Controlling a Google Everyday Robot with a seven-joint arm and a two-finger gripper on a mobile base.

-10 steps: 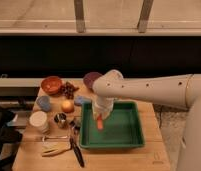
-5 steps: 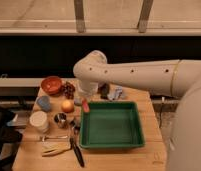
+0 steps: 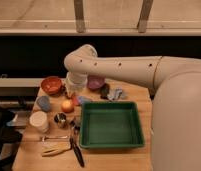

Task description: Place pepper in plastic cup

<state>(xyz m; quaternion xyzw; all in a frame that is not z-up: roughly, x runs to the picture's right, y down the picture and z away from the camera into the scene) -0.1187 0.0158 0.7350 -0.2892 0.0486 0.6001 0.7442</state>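
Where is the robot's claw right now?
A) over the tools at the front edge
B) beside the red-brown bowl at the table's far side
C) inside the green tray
B: the claw hangs just right of the round red-brown bowl, behind the green rectangular plastic tray.

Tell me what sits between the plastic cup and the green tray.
In the camera view, the round orange fruit lies between the plastic cup and the green tray. The gripper hangs just behind it, beside the orange bowl.
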